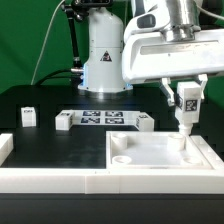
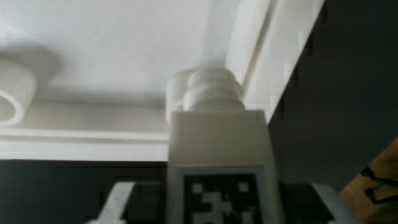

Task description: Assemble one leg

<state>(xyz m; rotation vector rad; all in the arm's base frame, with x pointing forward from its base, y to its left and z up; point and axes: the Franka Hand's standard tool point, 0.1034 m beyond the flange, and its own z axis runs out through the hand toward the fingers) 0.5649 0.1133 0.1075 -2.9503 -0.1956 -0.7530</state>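
My gripper [image 1: 186, 92] is shut on a leg [image 1: 186, 104], a small white block with a black-and-white tag, held upright. The leg's narrow lower end [image 1: 183, 125] is above the far right corner of the large white square panel [image 1: 150, 158]. In the wrist view my gripper [image 2: 221, 205] holds the leg [image 2: 217, 140] between two fingers [image 2: 118, 198], and the leg's ribbed end [image 2: 205, 88] points at the panel [image 2: 125, 45] beside its raised edge. The leg's end is not yet in a corner socket. Another round socket [image 2: 11, 88] shows at the frame's edge.
Three more legs lie on the black table: one [image 1: 28, 116] at the exterior view's left, one [image 1: 63, 122] and one [image 1: 143, 123] at either end of the marker board [image 1: 103, 119]. A white rail [image 1: 50, 178] runs along the front. The robot base [image 1: 103, 55] stands behind.
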